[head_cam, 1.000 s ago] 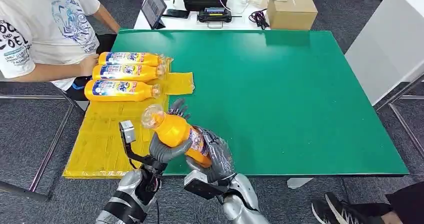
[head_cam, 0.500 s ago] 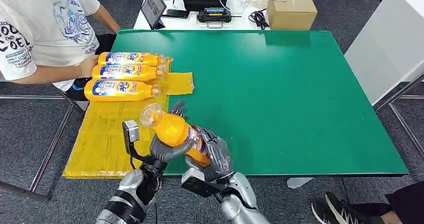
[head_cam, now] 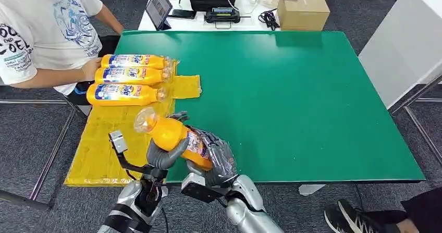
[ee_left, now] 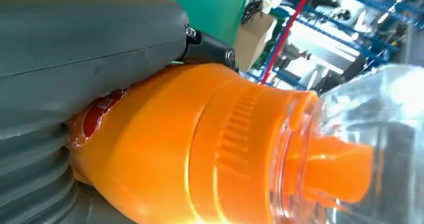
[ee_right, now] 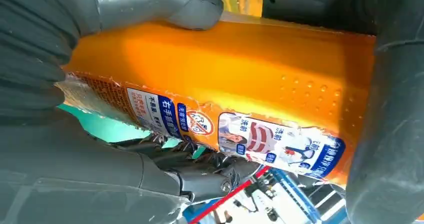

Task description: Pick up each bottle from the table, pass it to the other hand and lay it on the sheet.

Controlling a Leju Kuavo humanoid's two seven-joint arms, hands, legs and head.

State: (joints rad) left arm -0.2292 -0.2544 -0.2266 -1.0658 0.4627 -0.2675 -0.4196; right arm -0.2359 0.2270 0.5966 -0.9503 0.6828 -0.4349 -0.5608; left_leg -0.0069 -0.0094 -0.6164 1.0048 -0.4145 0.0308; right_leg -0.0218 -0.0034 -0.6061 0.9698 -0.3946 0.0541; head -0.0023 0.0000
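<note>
An orange bottle (head_cam: pixel 174 135) with a clear cap hangs tilted above the table's near edge, cap toward the left. My left hand (head_cam: pixel 162 154) grips its neck end and my right hand (head_cam: pixel 218 159) wraps its labelled base. The left wrist view shows the orange bottle (ee_left: pixel 200 154) close up with my left hand (ee_left: pixel 75 83) around it. In the right wrist view the bottle's label (ee_right: pixel 225 129) lies between the fingers of my right hand (ee_right: pixel 50 149). Three more bottles (head_cam: pixel 127 75) lie side by side on the yellow sheet (head_cam: pixel 107 144).
A person in a white shirt (head_cam: pixel 41 29) sits at the left, one hand beside the laid bottles. Past the green table (head_cam: pixel 292 102) stand a cardboard box (head_cam: pixel 303 9), a tablet (head_cam: pixel 158 6) and black devices. A white cabinet (head_cam: pixel 412 40) stands at the right.
Both hands have carried the bottle to the left and slightly nearer, toward the yellow sheet. The three laid bottles have not moved.
</note>
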